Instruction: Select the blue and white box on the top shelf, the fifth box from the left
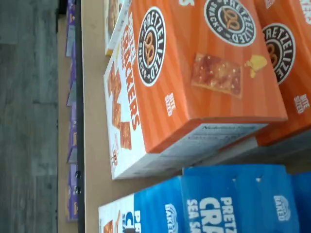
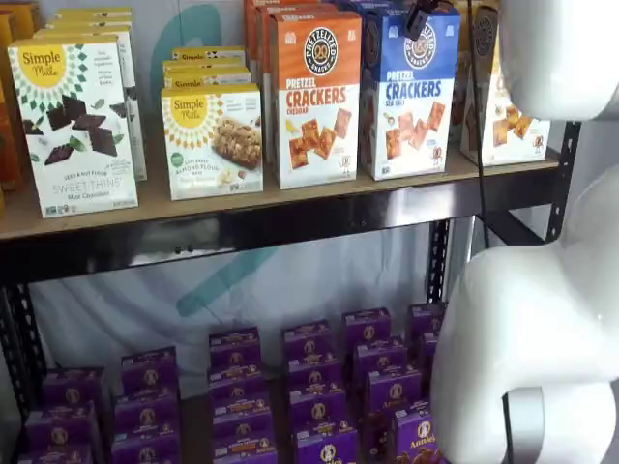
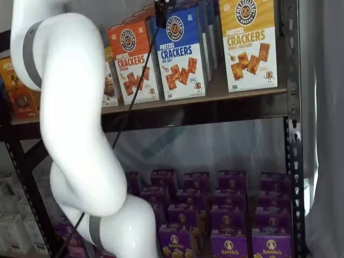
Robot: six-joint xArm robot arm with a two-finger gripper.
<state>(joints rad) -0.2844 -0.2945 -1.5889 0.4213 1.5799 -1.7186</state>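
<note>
The blue and white box (image 2: 408, 97) stands upright at the front of the top shelf (image 2: 290, 205), between an orange and white box and a yellow-topped one. It shows in both shelf views (image 3: 180, 54) and in the wrist view (image 1: 218, 204). The gripper (image 2: 421, 14) hangs at the view's top edge, just above the blue box's top front. Only its black finger parts and a cable show. It also shows in a shelf view (image 3: 164, 6). No gap or grip can be made out.
The orange and white box (image 2: 312, 97) stands close beside the blue one, and the yellow-topped box (image 3: 249, 43) on its other side. Simple Mills boxes (image 2: 73, 126) stand further along. Purple boxes (image 2: 309, 387) fill the lower shelf. The white arm (image 3: 70, 107) hangs before the shelves.
</note>
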